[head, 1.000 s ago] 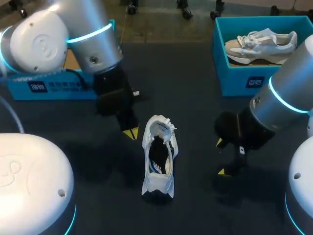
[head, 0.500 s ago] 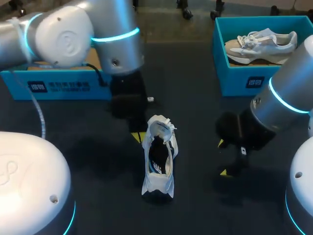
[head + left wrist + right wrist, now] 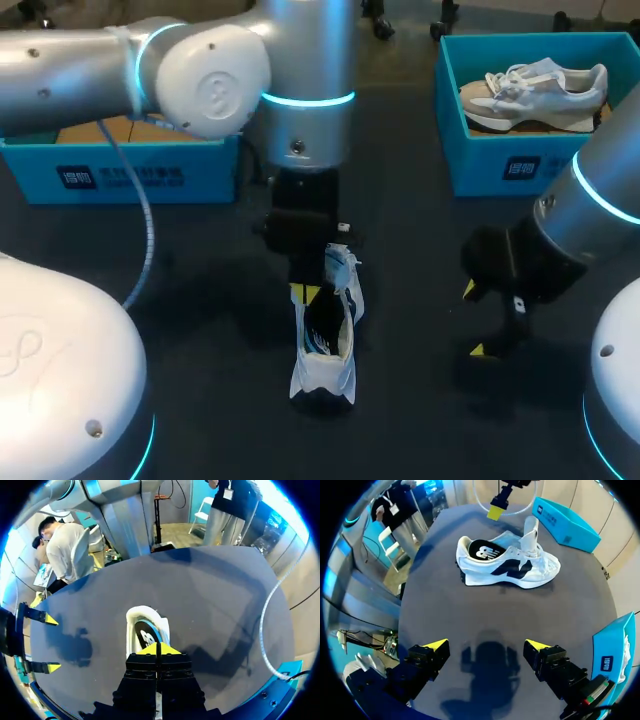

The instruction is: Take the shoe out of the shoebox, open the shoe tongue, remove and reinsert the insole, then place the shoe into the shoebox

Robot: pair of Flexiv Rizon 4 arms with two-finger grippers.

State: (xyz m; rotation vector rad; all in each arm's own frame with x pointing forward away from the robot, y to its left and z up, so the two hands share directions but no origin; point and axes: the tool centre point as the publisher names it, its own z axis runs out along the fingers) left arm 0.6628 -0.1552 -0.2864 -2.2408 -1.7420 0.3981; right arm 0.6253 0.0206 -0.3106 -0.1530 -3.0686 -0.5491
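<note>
A white shoe [image 3: 322,370] with a black insole [image 3: 322,325] lies on the dark table, its tongue [image 3: 337,265] standing up. My left gripper [image 3: 305,292] hangs shut right over the shoe's opening at its left rim, holding nothing. In the left wrist view the closed yellow tips [image 3: 159,649] sit just above the insole [image 3: 146,634] at the tongue end. My right gripper [image 3: 475,320] stands wide open to the right of the shoe, apart from it. From the right wrist, the open gripper [image 3: 485,645] faces the shoe's side [image 3: 507,562], with the left gripper [image 3: 496,511] above the shoe.
A blue shoebox [image 3: 500,160] at the back right holds another pale shoe [image 3: 540,90]. A second blue shoebox [image 3: 130,170] stands at the back left behind my left arm. Bare dark tabletop lies around the shoe.
My left arm has swung right, carrying its shut gripper from left of the shoe to over its opening. The right gripper has shifted slightly right. The shoe has stayed put.
</note>
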